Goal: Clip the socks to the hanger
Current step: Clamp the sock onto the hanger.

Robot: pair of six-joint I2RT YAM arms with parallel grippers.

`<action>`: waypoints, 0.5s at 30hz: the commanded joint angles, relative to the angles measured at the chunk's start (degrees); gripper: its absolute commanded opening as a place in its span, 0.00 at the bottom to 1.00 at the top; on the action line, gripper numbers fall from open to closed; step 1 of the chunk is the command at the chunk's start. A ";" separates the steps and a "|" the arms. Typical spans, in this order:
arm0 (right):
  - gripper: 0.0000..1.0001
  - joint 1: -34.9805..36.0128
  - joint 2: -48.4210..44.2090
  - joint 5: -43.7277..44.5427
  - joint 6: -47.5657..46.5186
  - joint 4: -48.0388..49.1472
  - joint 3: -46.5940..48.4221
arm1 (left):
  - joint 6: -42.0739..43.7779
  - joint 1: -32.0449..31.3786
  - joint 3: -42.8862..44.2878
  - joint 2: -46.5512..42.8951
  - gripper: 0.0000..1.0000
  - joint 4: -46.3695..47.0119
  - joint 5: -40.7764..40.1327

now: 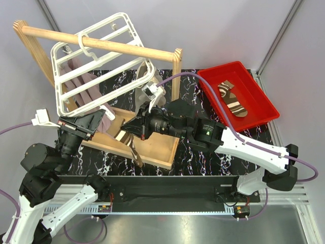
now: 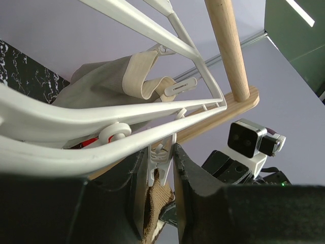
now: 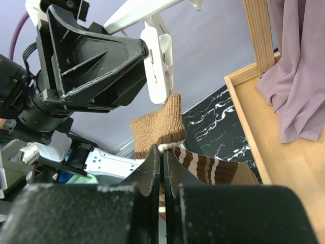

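1. Left claw (image 2: 156,168): fingers part-way apart, pressed on either side of a small white plastic clip (image 3: 156,66) that dangles from the large white plastic rectangular hanger (image 2: 142,25).
2. Right claw (image 3: 162,157): fingers together, clamped on a soft sock with brown and cream stripes (image 3: 160,124), gripped just under its plain brown cuff.
3. Cuff stands up at 12 o'clock from the right claw, its top edge touching the clip's lower end (cannot tell whether it sits inside the clip's mouth).
4. Hanger hooked over the wooden rail stand (image 1: 127,48), at 10 o'clock in the top view, tilted.
5. Second striped sock (image 1: 232,99) lies flat in a red plastic bin (image 1: 251,84), at 2 o'clock, well apart from both claws.
6. Plain mauve cloth (image 3: 294,76) hangs at 2 o'clock from the right claw; grey-beige cloth (image 2: 101,81) is clipped behind the hanger bars.
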 commanded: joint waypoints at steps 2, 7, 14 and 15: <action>0.00 -0.32 -2.78 -1.60 0.71 3.14 -0.30 | -0.27 -0.01 -0.43 1.37 0.00 1.23 2.12; 0.00 -0.67 -2.52 -2.74 1.32 5.51 -1.62 | -0.62 -0.01 -0.78 1.37 0.00 1.49 2.56; 0.00 -2.07 -0.94 -3.97 2.11 7.89 -1.36 | -0.53 0.07 -0.43 1.37 0.00 1.41 2.74; 0.00 -2.16 -0.76 -4.15 2.11 8.50 -1.36 | -0.53 -0.01 -0.25 1.37 0.00 1.40 2.74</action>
